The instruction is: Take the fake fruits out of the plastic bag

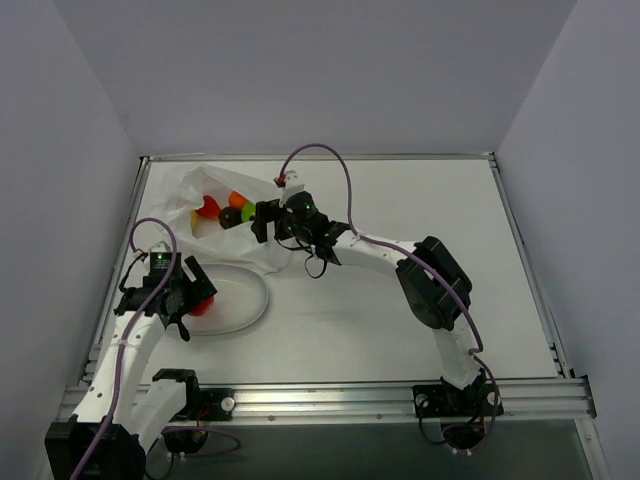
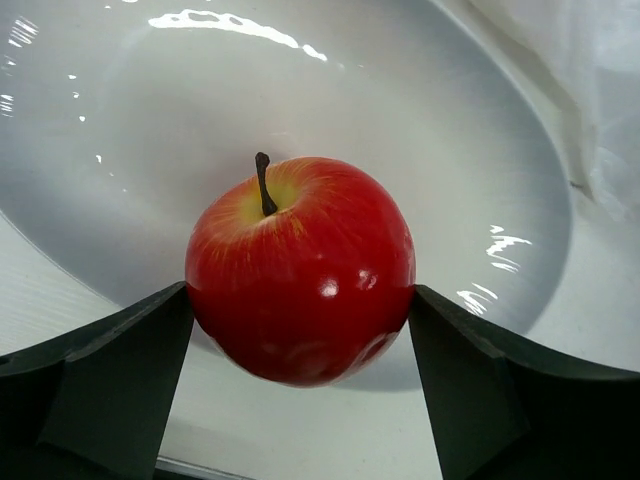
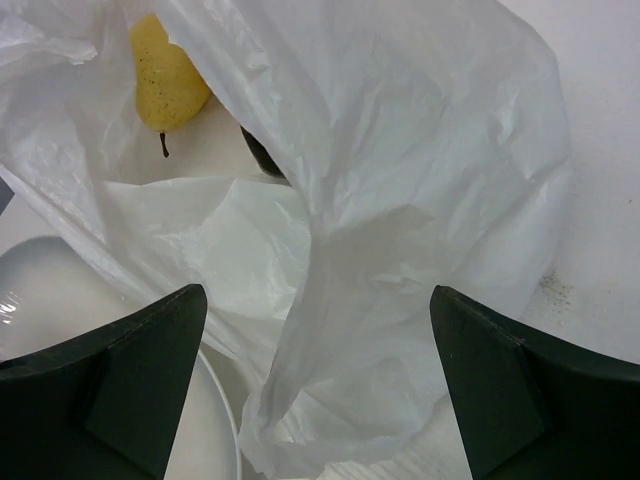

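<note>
The left end effector [image 2: 300, 300] releases the glossy red plastic apple [image 2: 300, 250] over the smooth white oval plate [image 1: 245, 305]. The right end effector [image 3: 318, 300], jaws wide open, sits at the crinkly translucent white plastic bag [image 3: 400, 150]; the fruits inside [image 1: 238, 208] lie just to its left, nearer that arm.

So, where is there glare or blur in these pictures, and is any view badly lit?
Left wrist view: bright glare streaks on the plate at the top, small highlights on the apple, and the dark fingers look slightly soft. Right wrist view: the plastic bag is evenly lit and sharp, the fingers nearly black. Top view: soft light, only faint shadows.
</note>
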